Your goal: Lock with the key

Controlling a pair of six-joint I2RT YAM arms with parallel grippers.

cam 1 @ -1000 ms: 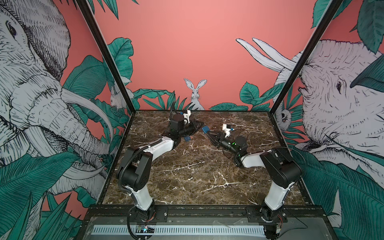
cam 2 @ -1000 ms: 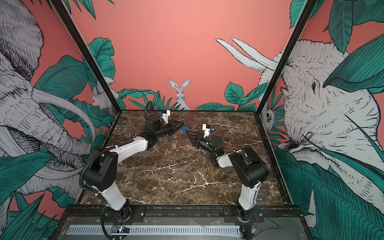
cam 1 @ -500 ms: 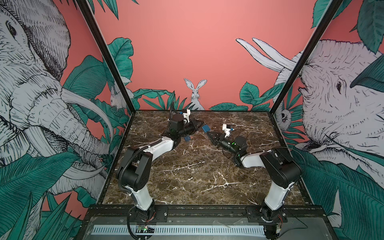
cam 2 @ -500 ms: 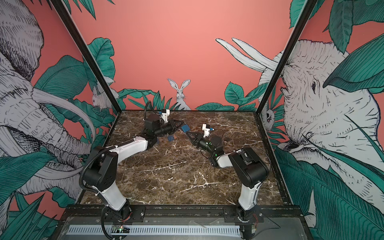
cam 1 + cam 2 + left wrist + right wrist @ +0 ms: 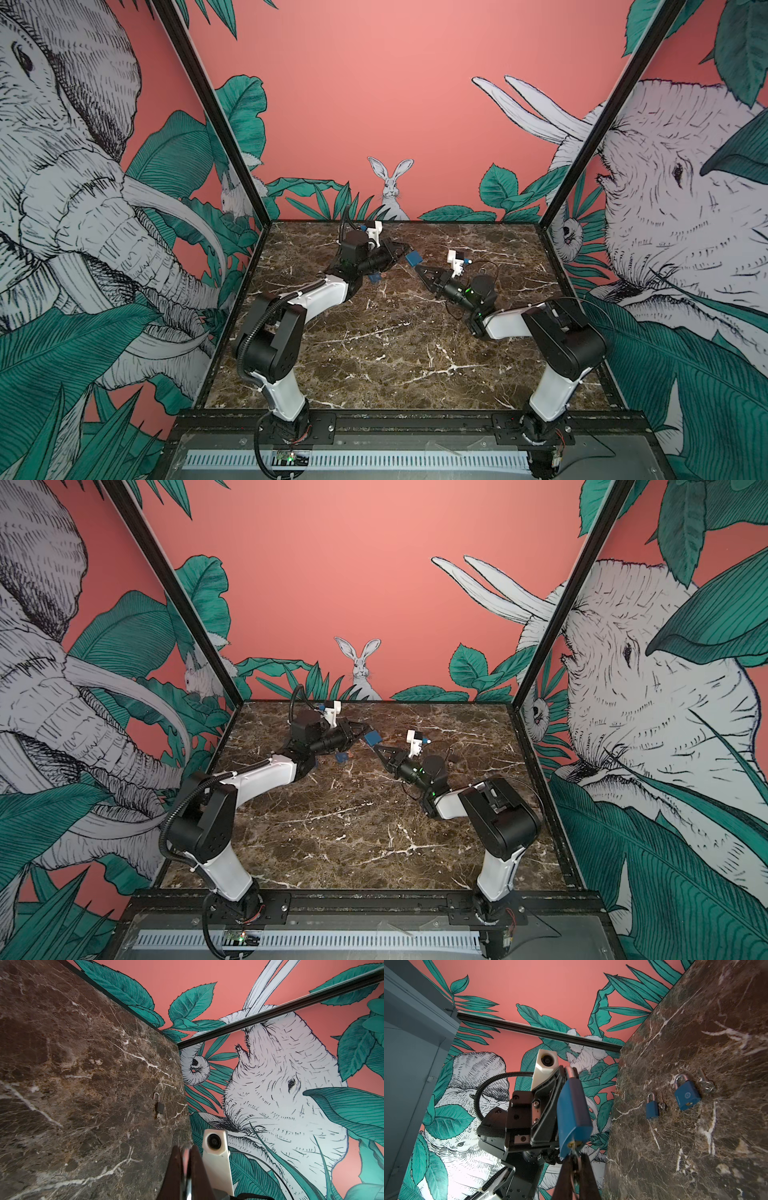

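- Plainly, in both top views the blue padlock (image 5: 412,258) hangs in the air over the far middle of the table (image 5: 374,353). The left gripper (image 5: 404,252) pinches it from the left and the right gripper (image 5: 420,272) meets its lower end from the right. Both arms are joined through one small lock — if either drifts, it levers the other's grasp loose.
- In the left wrist view the left claw's jaws are closed tight on a shiny bar, which I take for the shackle. That is smooth round steel, so a twist from the key side could spin the lock body about it and waste the turn. A small dark padlock (image 5: 159,1106) lies on the marble well apart and is no hazard.
- In the right wrist view the right claw is closed on the key (image 5: 572,1150), which sits in the keyway at the padlock's bottom end.
  - The hold seems to be on very little metal, so the key may slip, or back out if the wrist pulls as it rolls.
  - An off-axis roll could bind it.
  - I cannot tell whether the shackle is pressed home — if not, turning locks nothing.
- A smaller spare padlock (image 5: 651,1108), a larger spare padlock (image 5: 687,1095) and a loose key (image 5: 705,1084) lie on the table, and a dropped lock could land among them.
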